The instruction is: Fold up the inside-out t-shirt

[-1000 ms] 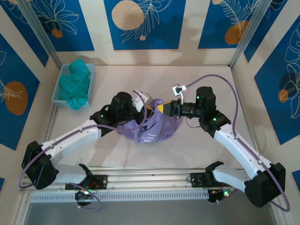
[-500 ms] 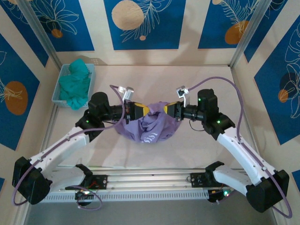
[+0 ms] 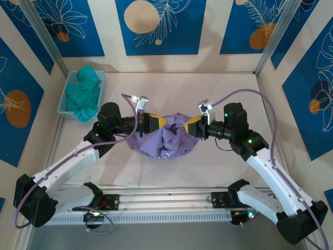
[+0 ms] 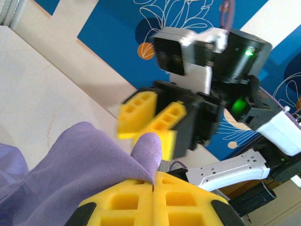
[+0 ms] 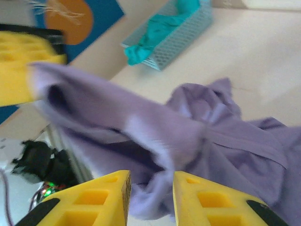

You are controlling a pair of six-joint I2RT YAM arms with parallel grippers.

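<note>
Bright light is falling evenly; the inside-out t-shirt (image 5: 141, 127) beyond the right gripper (image 5: 151, 178) is smearing with blur.

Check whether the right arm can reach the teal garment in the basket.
Probably not. The teal garment lies in the basket far left, beyond the left gripper, which pinches the lavender t-shirt; the right gripper hangs open mid-table.

Robot test cell, lab-type setting. The pale worktop (image 3: 218, 166) is boxed in on three sides by upright panels (image 3: 161, 26) printed with blue fields, white leaf outlines and orange discs, and these are carried on aluminium posts (image 3: 277, 36). A slotted aluminium rail (image 3: 166, 199) is fixed along the near edge, with a left arm (image 3: 73, 159) and a right arm (image 3: 270, 174) bolted to it. Purple cables (image 3: 244, 90) are looped off both arms, and green status lights (image 3: 248, 140) are lit. A plastic basket (image 3: 63, 101) of teal cloth (image 3: 83, 96) is set far left.
</note>
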